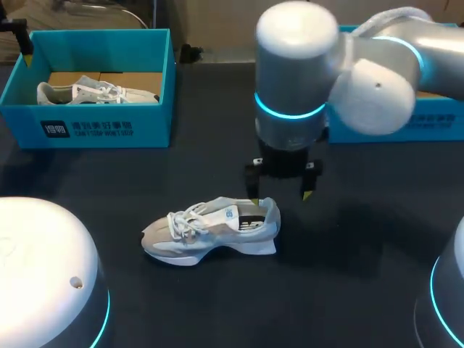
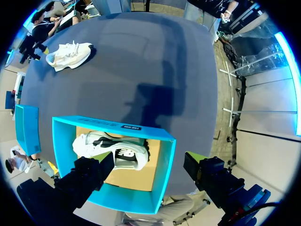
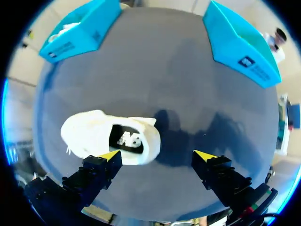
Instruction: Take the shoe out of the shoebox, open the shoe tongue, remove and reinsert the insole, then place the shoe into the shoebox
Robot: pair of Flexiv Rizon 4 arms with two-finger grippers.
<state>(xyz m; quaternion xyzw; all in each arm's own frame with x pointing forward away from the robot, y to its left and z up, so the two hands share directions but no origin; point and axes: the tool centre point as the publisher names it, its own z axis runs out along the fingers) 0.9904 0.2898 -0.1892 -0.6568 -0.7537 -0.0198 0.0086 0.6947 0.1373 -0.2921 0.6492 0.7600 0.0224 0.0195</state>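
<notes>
Grey-white lace-up sneaker (image 1: 210, 230) sits ctr frame on dark table (image 1: 348, 275), long axis horiz., heel at frame right just under nearer right gripper (image 1: 280, 199), jaws released; left gripper (image 2: 146, 157), also released, over teal cardboard shoebox (image 1: 109, 127), upper left.

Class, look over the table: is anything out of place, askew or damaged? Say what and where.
Nothing looks damaged or spilled. One shoe stands upright on the table, unboxed, by the open right gripper; a second shoe lies sideways in the shoebox.
</notes>
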